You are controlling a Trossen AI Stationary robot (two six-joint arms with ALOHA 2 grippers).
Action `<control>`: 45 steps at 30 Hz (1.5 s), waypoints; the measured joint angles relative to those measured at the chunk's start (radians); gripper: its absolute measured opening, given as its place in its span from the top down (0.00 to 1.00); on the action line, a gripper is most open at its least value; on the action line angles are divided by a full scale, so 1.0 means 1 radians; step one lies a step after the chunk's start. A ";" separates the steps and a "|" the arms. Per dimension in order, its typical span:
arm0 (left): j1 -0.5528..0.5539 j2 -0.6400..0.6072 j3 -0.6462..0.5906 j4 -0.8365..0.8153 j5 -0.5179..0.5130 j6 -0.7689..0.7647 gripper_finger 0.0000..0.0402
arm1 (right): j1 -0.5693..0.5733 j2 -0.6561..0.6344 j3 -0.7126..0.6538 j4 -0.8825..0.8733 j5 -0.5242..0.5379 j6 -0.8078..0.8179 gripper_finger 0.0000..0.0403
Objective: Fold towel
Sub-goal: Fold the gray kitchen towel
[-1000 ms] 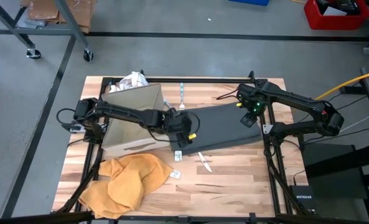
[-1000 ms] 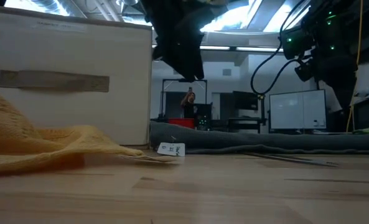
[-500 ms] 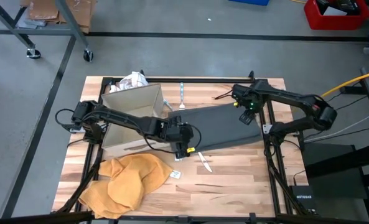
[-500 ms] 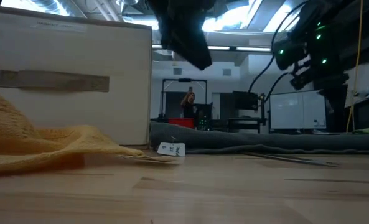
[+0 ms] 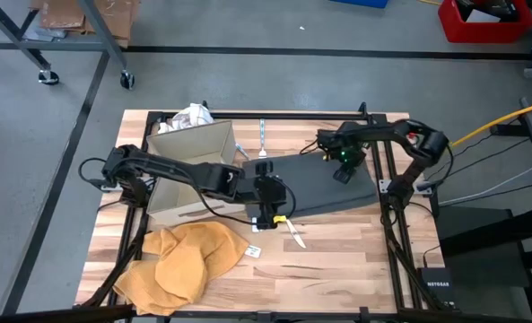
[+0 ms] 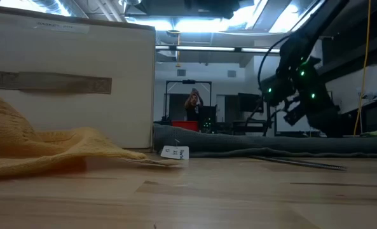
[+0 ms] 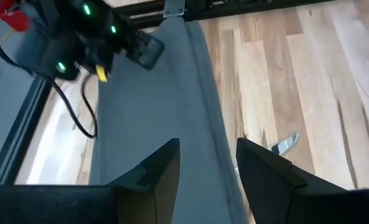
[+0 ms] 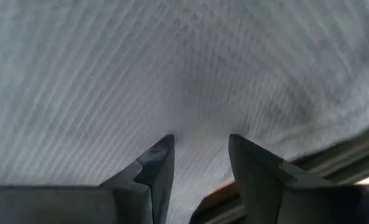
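Wood-plank table (image 5: pixel 337 256) w/ black frame, on grey concrete floor (image 5: pixel 248 81); low view shows lit room beyond, a person (image 6: pixel 192 102) far back. Grey ribbed towel (image 5: pixel 324 184) lies flat mid-table, rectangular. Beige box (image 5: pixel 194 170) beside it; crumpled orange cloth (image 5: pixel 185 260) at near left. Left gripper (image 5: pixel 267 215) at towel's near edge — fingers apart, holding nothing. Right gripper (image 5: pixel 340 170) over towel's far side — fingers apart, empty.

**Two dark robot arms**

Both arms are black and slim, built of jointed segments. Thin black cables loop along them. The right claw (image 5: pixel 340 167) carries small green lights and a yellow tag. The left claw (image 7: pixel 206 168) has two dark, wedge-shaped fingers (image 7: pixel 162 171).
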 joint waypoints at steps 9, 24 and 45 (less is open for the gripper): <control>0.000 0.000 0.044 -0.038 -0.001 0.026 0.63 | 0.001 0.101 0.021 0.064 0.237 -0.005 0.61; 0.007 0.000 0.045 -0.030 -0.002 0.045 0.63 | -0.001 0.103 0.051 0.423 0.415 -0.051 0.63; 0.019 0.000 0.045 -0.029 -0.005 0.040 0.63 | 0.007 0.027 0.386 0.099 -0.074 0.085 0.96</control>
